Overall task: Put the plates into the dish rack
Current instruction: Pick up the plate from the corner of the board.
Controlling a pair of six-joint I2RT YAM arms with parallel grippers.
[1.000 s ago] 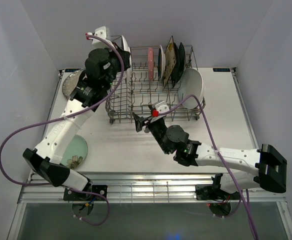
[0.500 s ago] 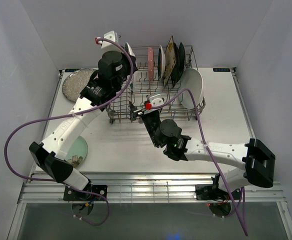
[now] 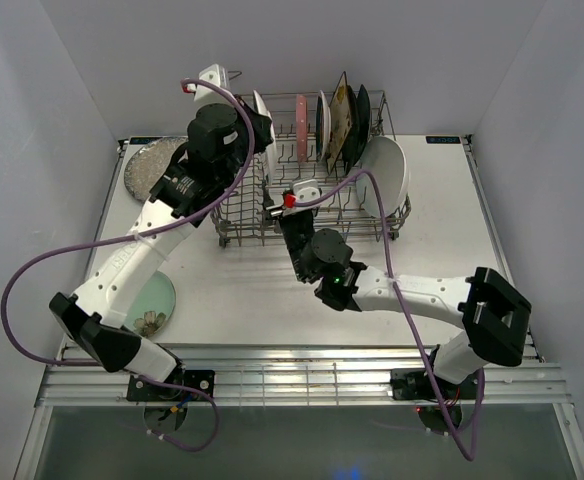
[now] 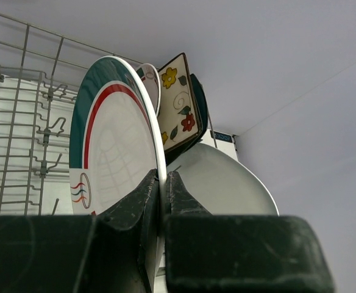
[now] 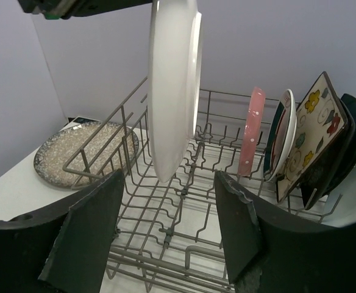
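**Plate on edge over the rack's open rows**

The left gripper [image 4: 163, 183] was pressed onto the rim of the teal-rimmed plate [image 4: 114, 146], pinching it at one edge so it hung upright. From the right wrist view its lower edge hung over the left part of the dish rack [image 5: 105, 143], above the tines and apart from them. The pink plate [image 5: 251, 131], the cream floral square plate [image 5: 306, 134] and darker ones behind it stood in slots further right. The white oval plate [image 3: 384, 175] leaned at the right end. The speckled plate [image 5: 83, 152] lay on the table left of the rack, and a pale green plate [image 3: 152, 300] lay near the left arm's base.

The right gripper [image 5: 169, 213] was at the rack's near side, fingers spread with nothing between them.

The step looked like handing this plate to the right gripper. Seating it afterwards would call for a straight descent, face parallel to the pink plate, so the rim drops between two tines rather than onto a tip. A pinch at one edge lets a plate swing, so release seemed wise only once the right gripper held it. The spread gripper could take it, provided it avoided the wires.
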